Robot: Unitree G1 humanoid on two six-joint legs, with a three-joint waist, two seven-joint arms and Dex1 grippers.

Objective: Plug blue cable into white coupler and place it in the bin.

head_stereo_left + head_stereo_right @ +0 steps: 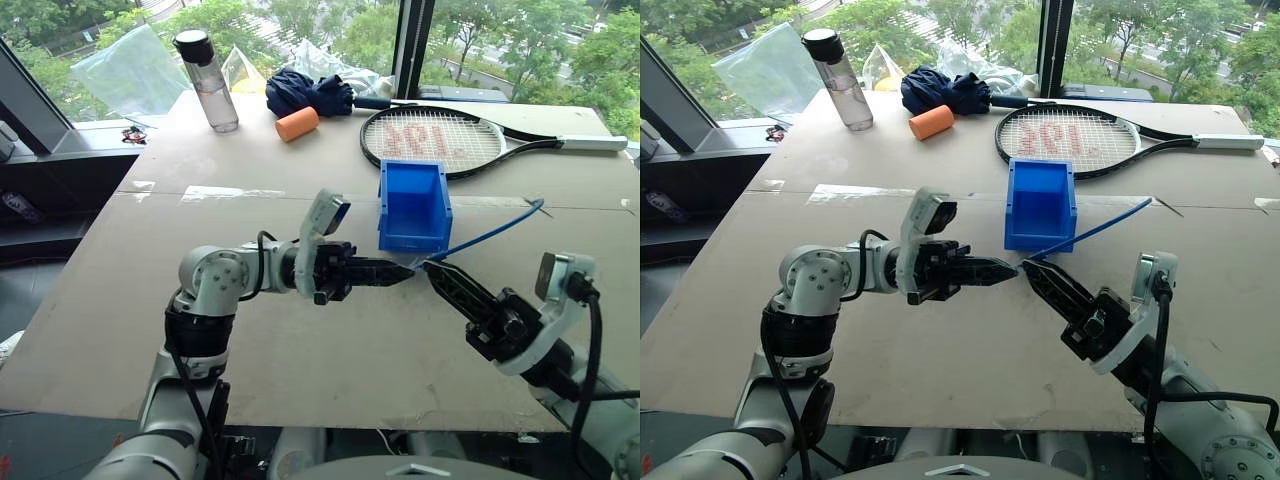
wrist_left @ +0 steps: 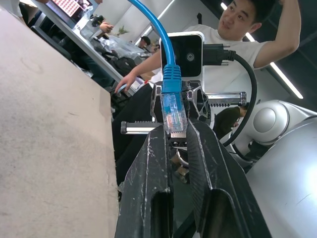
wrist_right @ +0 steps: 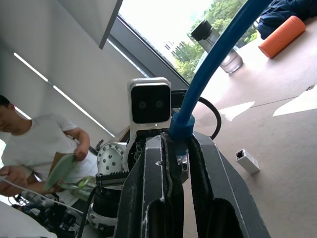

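Observation:
Both grippers meet tip to tip above the table, just in front of the blue bin (image 1: 386,205). My left gripper (image 1: 400,272) points right and is shut on the clear plug (image 2: 173,115) of the blue cable (image 1: 495,232). My right gripper (image 1: 432,268) points up and left, shut on the cable's blue boot (image 3: 181,126) right behind the plug. From there the cable runs back and right over the table, past the bin's right side. The white coupler (image 3: 246,160) lies alone on the tabletop, its dark opening showing, apart from both grippers.
Behind the bin lies a tennis racket (image 1: 440,140). Further back are an orange cylinder (image 1: 297,124), a dark-blue bundled cloth (image 1: 310,95), a water bottle (image 1: 210,85) and a plastic bag (image 1: 135,70). A person (image 2: 233,34) in a white shirt stands near the robot.

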